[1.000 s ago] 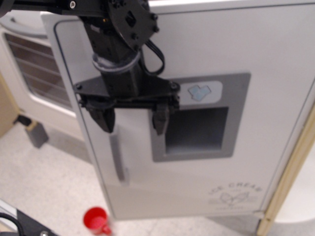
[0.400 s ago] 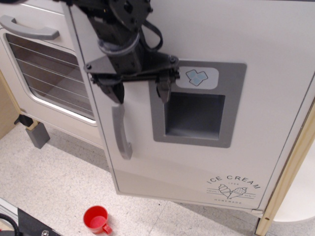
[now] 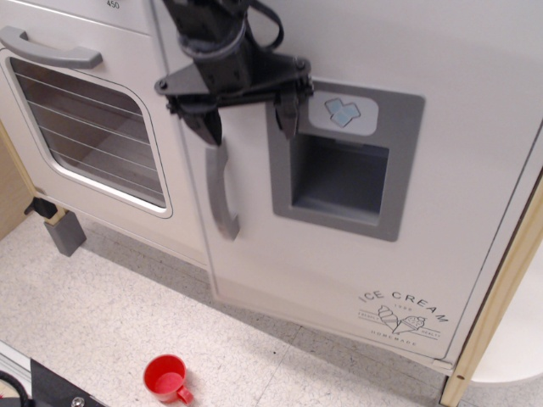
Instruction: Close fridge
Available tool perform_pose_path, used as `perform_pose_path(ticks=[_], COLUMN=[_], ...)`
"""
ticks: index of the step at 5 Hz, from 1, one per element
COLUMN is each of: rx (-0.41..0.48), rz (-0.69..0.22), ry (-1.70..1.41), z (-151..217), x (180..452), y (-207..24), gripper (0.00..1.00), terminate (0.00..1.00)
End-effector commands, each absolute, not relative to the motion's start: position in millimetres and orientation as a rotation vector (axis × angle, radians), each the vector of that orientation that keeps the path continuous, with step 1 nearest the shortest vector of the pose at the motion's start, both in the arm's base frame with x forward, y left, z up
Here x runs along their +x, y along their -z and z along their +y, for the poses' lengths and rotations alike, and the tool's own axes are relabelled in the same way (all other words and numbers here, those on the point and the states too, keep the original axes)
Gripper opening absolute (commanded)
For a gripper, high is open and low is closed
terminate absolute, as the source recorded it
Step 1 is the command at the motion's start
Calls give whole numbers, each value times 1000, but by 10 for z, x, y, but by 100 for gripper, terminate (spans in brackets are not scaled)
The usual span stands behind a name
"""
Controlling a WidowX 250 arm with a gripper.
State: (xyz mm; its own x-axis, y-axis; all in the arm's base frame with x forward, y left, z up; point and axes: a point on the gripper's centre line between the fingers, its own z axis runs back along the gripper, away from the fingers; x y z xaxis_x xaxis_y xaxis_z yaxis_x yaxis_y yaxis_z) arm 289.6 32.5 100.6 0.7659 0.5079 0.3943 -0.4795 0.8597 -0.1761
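I take the fridge (image 3: 373,195) as my landmark and work across from its left. Farthest left is the oven (image 3: 85,127), white, with a barred window and a grey horizontal handle (image 3: 53,49) near its top. Below that, at the foot of the oven, a small dark grey block (image 3: 64,231) sits on the speckled floor (image 3: 93,322). Further down, left of the fridge's lower corner and well clear of it, a red cup (image 3: 166,378) stands on the floor with its mouth up.

Then the fridge itself — its big white door fills the middle and right of my view, its left edge overlapping the oven's right side. From here I cannot tell whether the door is fully shut. A grey vertical handle (image 3: 221,192) runs down near that left edge.

My gripper (image 3: 248,119) hangs in front of the upper part of the door, just above the handle. Its two black fingers (image 3: 206,125) point down and are spread wide — nothing is between them. The left finger's tip is right at the top of the handle; whether it touches I cannot say. The other finger overlaps the upper left corner of the dispenser panel (image 3: 346,161).

That grey recessed panel lies right of the handle. Lower right on the door is the "ICE CREAM" logo (image 3: 404,315). At the far right a tan strip (image 3: 496,314) runs down along the fridge's edge.
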Motion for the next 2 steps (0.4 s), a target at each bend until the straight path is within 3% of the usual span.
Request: perform_pose_path(ticks=[1, 2], rx=[-77, -77], rz=[-512, -508], ry=[-591, -590], z=[438, 445], x=[3094, 3091], y=[-1240, -1255], gripper=[100, 100], terminate=[0, 100])
